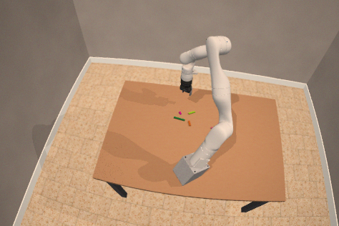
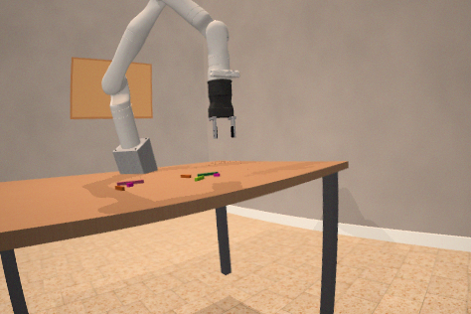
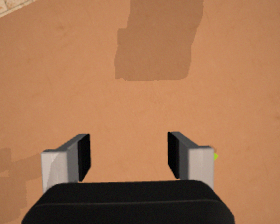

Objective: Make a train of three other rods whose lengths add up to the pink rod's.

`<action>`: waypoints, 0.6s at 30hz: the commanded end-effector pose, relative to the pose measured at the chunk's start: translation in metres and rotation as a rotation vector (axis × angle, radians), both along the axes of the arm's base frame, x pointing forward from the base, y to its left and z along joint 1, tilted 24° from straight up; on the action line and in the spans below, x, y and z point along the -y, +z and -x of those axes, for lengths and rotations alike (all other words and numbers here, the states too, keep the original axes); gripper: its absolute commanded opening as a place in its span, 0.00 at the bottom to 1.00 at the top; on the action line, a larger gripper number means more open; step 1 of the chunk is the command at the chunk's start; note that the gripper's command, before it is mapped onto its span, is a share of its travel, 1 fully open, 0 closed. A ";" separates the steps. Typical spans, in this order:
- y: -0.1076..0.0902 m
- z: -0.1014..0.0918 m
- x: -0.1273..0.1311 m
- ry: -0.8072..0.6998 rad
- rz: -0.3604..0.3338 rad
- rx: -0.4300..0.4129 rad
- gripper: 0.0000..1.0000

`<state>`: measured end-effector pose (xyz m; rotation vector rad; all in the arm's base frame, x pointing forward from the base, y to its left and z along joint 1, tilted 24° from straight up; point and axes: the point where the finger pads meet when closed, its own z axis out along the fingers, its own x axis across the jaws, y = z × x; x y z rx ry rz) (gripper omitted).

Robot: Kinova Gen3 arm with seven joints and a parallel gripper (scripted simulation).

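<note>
Gripper (image 2: pixel 223 133) spread wide, empty, high above the rods; descending off-centre risks knocking lime rod (image 1: pixel 192 112) into magenta rod (image 1: pixel 180 113)

A small cluster of short rods (image 1: pixel 183 117) is lying mid-bench (image 1: pixel 143 157), ahead of the arm's square base block (image 1: pixel 186 173). The open, empty end effector (image 2: pixel 223 132) is hanging well above the bench's far side, beyond the rods.

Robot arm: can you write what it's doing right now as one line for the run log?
tool: open, empty, high above brown wooden table | short lime rod, long green rod, small orange rod: flat, untouched | train: not started
</note>
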<state>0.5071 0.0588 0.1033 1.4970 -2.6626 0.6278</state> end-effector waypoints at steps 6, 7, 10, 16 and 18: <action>-0.004 0.005 -0.006 -0.013 -0.004 0.008 1.00; -0.004 0.005 -0.006 -0.013 -0.004 0.008 1.00; -0.004 0.005 -0.006 -0.013 -0.004 0.008 1.00; -0.009 0.010 -0.011 -0.030 -0.008 0.014 1.00; -0.009 0.010 -0.011 -0.030 -0.008 0.014 1.00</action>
